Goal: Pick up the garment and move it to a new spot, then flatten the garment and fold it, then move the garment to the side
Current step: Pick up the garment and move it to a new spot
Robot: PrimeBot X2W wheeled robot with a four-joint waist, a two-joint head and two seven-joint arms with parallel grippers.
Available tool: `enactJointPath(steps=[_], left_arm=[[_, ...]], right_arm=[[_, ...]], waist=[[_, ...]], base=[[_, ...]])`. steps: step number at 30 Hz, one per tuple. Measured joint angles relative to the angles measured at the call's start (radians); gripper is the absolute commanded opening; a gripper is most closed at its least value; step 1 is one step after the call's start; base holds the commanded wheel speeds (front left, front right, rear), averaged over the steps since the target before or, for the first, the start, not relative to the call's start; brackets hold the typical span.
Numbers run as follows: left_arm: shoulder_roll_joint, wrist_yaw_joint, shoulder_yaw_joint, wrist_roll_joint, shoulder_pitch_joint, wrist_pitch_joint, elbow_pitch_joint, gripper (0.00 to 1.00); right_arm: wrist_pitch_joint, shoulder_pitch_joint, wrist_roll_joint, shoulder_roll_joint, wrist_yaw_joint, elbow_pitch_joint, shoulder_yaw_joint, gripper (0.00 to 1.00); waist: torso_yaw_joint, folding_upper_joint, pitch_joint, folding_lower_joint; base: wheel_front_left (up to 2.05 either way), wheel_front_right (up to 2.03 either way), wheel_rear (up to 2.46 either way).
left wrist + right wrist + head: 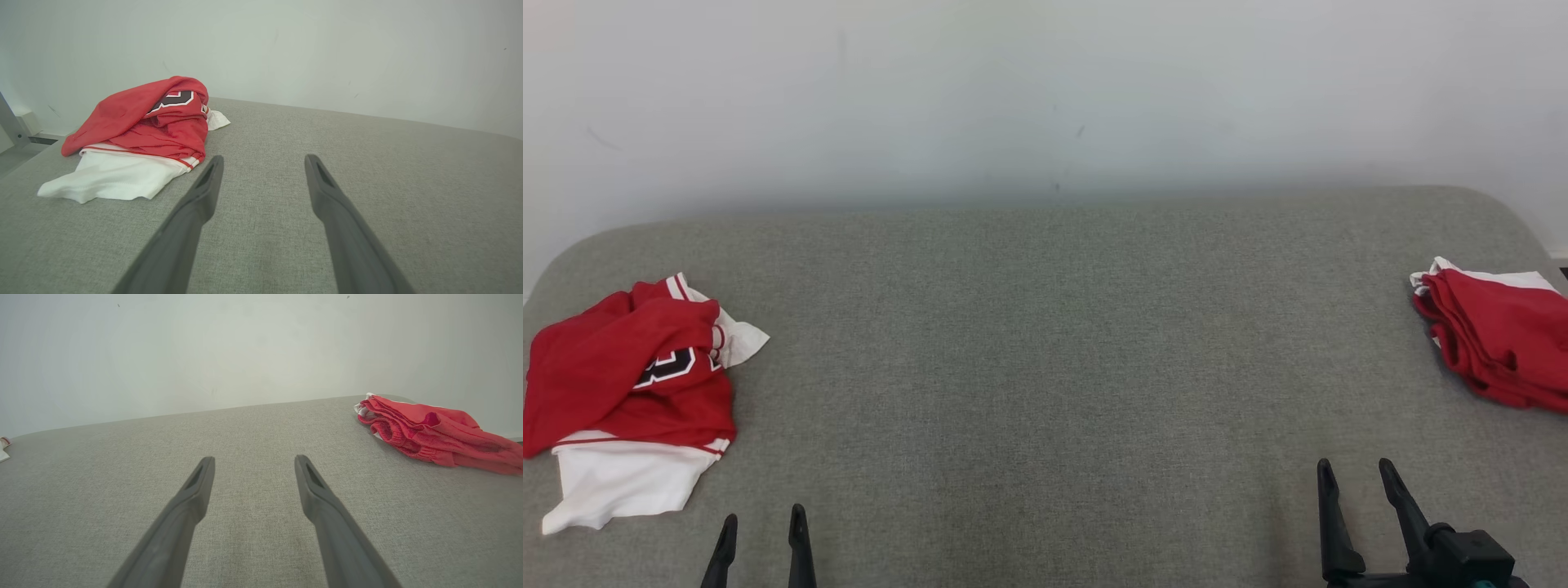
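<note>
At 9 o'clock of the head view, on the gray padded surface (1045, 343): crumpled garment (629, 384), red bunched over white. Among the folds, part of a black character edged in white. Toward 2 o'clock of the heap, a white flap poking out; toward 6 o'clock, a white panel spread flatter on the padding.

In the left wrist view, same crumpled garment (143, 122) at 10 o'clock, heaped, just beyond the left fingertip and not touching it.

At 3 o'clock of the head view, a folded stack (1494, 347) of red cloth with white edging, close to the surface's rounded corner. In the right wrist view, that folded stack (433, 433) at 2 o'clock, well apart from the fingers.

Left gripper (763, 514) at 7 o'clock, 2 dark fingers spread wide, nothing between them, bare gray padding ahead. Right gripper (1356, 464) at 5 o'clock, likewise spread wide and empty.

Pale wall (1045, 98) at 12 o'clock, behind the surface's far edge.
</note>
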Motion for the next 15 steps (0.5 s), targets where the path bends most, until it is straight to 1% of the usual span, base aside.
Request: enactJointPath(steps=[7,15], left_arm=[[0.000,-0.003,-0.002,0.006,-0.002,0.000,0.000,1.00],[0.000,0.006,-0.012,0.003,-0.010,0.000,-0.002,1.00]], right_arm=[[-0.006,0.000,0.000,0.003,0.000,0.000,0.016,1.00],[-0.005,-0.016,-0.002,0.003,0.000,-0.001,0.033,1.00]], waist=[[0.031,0.0000,0.003,0.0000],[0.119,0.0000,0.010,0.0000]], base=[[0.00,0.00,0.00],[0.00,0.00,0.00]])
